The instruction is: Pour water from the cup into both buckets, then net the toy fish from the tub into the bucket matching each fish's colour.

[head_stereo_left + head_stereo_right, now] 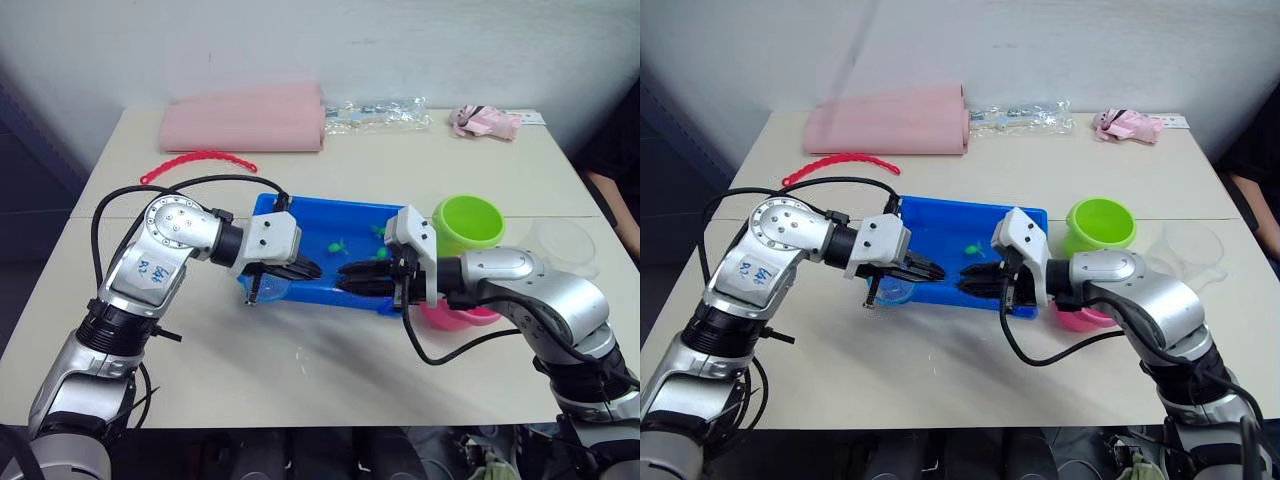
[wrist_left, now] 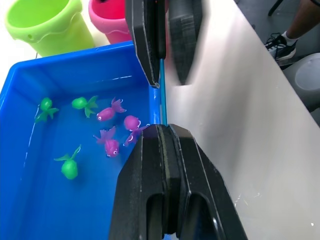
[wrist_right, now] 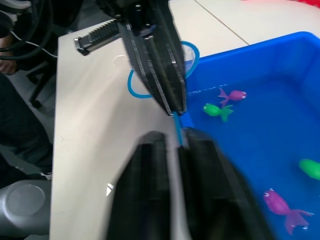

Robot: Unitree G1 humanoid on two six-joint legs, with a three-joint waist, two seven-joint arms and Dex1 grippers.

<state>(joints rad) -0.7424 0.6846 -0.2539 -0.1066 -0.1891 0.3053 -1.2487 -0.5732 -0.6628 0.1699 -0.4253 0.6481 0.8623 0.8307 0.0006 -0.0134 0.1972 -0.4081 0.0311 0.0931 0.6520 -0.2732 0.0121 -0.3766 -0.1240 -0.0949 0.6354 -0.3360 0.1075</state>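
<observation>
The shallow rectangular bright blue plastic tub (image 1: 310, 215) sits mid-desk, its glossy floor holding tiny moulded plastic fish: the green fish (image 2: 70, 167) and the pink fish (image 2: 111, 146) lie scattered, all apart from the rim. Both arms meet over the tub's near wall. The left gripper (image 1: 310, 270) has its flat black jaws pressed together on the thin stick of the small round blue-rimmed hoop net (image 3: 131, 87); the hoop hangs behind that gripper, just outside the tub's near left corner, over the desk. The stick looks blue and runs straight across to the right gripper (image 1: 348, 275), whose jaws stand narrowly apart with the stick's end in the gap; contact there cannot be told.

Just right of the tub stands the round lime green plastic bucket (image 1: 468, 222), smooth-walled and upright, and nearer the robot the round pink plastic bucket (image 1: 455, 318), partly hidden under the right forearm. The clear colourless plastic measuring cup (image 1: 565, 245) stands right of the green one, apart from it.

On the pale matte desk (image 1: 330, 360), towards the back, lie a folded soft pink cloth (image 1: 245, 122), a curved red beaded strip (image 1: 195, 160) and a crinkled clear plastic bag (image 1: 380, 112)
</observation>
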